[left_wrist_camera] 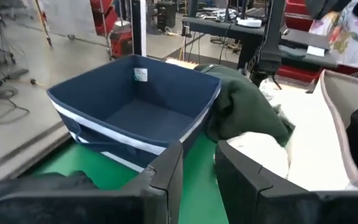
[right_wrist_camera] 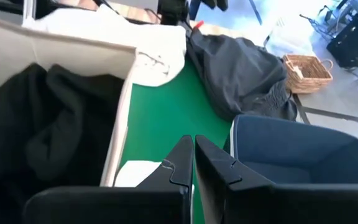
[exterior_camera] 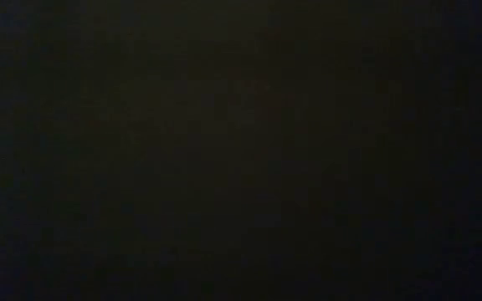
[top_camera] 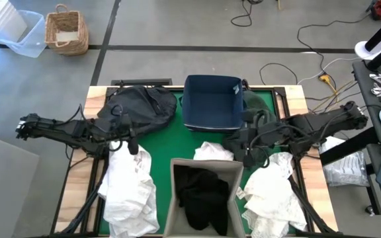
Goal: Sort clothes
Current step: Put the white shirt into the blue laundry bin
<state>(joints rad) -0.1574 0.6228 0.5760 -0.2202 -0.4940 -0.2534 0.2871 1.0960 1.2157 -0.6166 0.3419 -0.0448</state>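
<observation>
Between picks: the left tool (left_wrist_camera: 197,180) is held slightly open and empty, the right tool (right_wrist_camera: 193,163) closed and empty. At the left, the white garment (top_camera: 213,151) is judged next for grasping.

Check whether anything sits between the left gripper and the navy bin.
Nothing visible does. The left gripper holds nothing, fingers slightly apart, over bare green mat facing the empty navy bin. The dark green garment lies against the bin's side, off that line.

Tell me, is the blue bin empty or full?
Empty. The blue bin shows only its bare floor and walls; no clothes lie inside.
</observation>
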